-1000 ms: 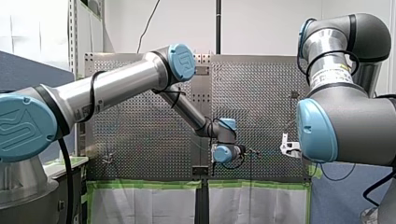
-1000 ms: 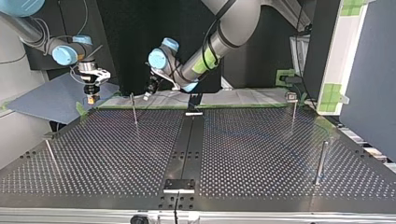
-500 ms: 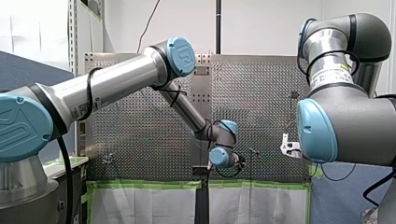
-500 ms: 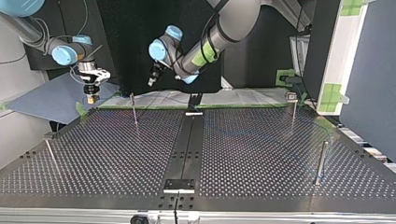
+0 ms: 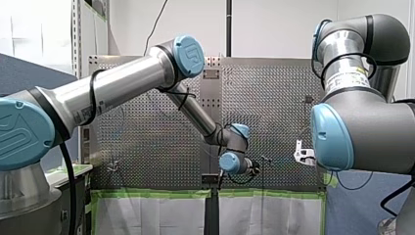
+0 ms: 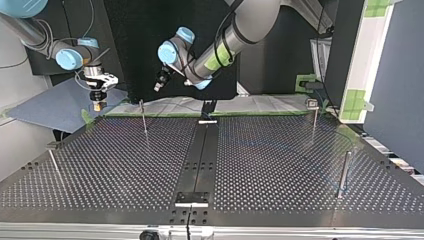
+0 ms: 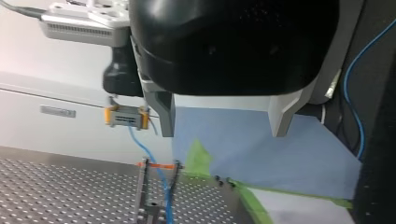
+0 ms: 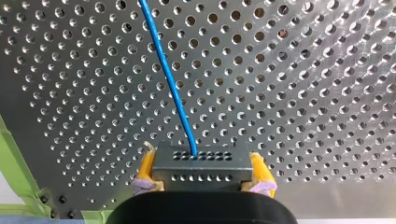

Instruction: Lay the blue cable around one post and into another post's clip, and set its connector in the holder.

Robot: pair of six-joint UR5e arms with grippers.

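Observation:
In the right wrist view my right gripper [image 8: 204,174] is shut on the dark grey connector [image 8: 201,161], its yellow pads on both sides. The blue cable [image 8: 170,79] runs from the connector out over the perforated table [image 8: 303,93]. In the top view my right gripper [image 6: 98,104] hangs above the table's far left corner. My left gripper [image 7: 223,134] is open with nothing between its fingers. It looks at the held connector [image 7: 126,116] and at the cable [image 7: 156,170] dropping by a clip post [image 7: 144,186]. In the top view my left gripper [image 6: 158,86] hovers beyond a thin post [image 6: 144,119].
More posts stand on the table: a thin one [image 6: 54,166] at the top view's left, another [image 6: 314,121] at the far right, a thicker one [image 6: 343,174] at the near right. A small bracket [image 6: 191,198] sits on the centre strip. Green tape [image 7: 254,205] lines the edge.
My left gripper has moved down from beside the thin post's top and turned a little, while its elbow lifted. My right gripper and the connector have not moved.

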